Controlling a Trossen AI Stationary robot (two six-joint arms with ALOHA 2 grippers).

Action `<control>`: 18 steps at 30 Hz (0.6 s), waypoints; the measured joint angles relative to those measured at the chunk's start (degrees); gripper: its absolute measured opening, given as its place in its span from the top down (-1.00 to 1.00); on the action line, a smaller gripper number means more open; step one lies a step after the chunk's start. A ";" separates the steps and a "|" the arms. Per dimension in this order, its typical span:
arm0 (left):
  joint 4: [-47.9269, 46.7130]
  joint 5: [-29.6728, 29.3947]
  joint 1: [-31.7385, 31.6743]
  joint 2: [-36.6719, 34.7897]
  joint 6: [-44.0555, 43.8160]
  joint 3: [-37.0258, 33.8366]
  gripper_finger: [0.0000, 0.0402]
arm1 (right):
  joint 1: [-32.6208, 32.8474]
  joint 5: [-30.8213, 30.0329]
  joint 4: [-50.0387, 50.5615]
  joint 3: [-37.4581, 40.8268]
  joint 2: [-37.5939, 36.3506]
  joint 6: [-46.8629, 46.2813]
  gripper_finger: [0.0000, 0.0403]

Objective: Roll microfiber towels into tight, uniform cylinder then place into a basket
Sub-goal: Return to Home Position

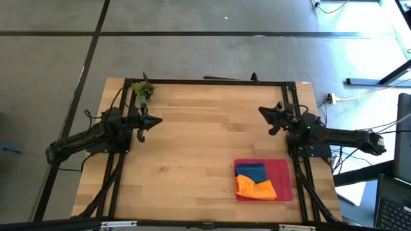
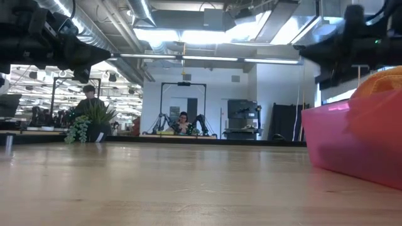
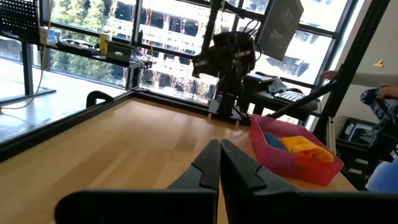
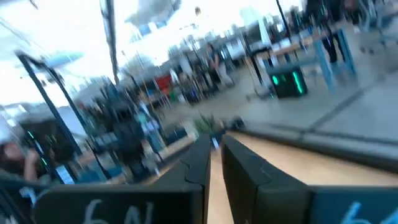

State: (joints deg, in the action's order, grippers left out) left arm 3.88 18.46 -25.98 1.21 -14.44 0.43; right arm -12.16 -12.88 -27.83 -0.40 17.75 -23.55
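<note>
The left jaws hang over the surface (image 1: 192, 147), pressed together and holding nothing. The right jaws face them from the other side. They are close together with a thin gap and hold nothing. The right wrist view is too smeared to show more.

The red tray (image 1: 282, 168) lies on the surface near the right jaws, off to their side, and well apart from the left jaws. The blue towel (image 1: 252, 172) and the orange towel (image 1: 255, 188) lie in it, touching. I cannot tell how tightly they are rolled.

In the low view the tray is cut off at the edge. Only the orange towel peeks over its wall, and the blue towel is hidden.

A small plant (image 1: 143, 90) stands just beside the left jaws.
</note>
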 joint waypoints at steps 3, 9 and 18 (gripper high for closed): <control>0.00 0.00 0.00 0.00 0.00 0.00 0.99 | 0.01 -0.02 -0.02 -0.02 -4.86 0.00 0.79; 0.00 0.00 0.00 0.00 -0.01 0.00 0.99 | 0.01 -0.02 -0.02 -0.02 -12.95 0.00 0.79; 0.02 0.00 0.00 0.01 0.00 0.00 0.99 | 0.02 -0.11 -2.32 -0.07 -17.67 0.00 0.79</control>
State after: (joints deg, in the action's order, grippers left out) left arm 3.90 18.46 -25.97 1.22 -14.44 0.43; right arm -12.14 -12.99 -30.15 -0.47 0.08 -23.55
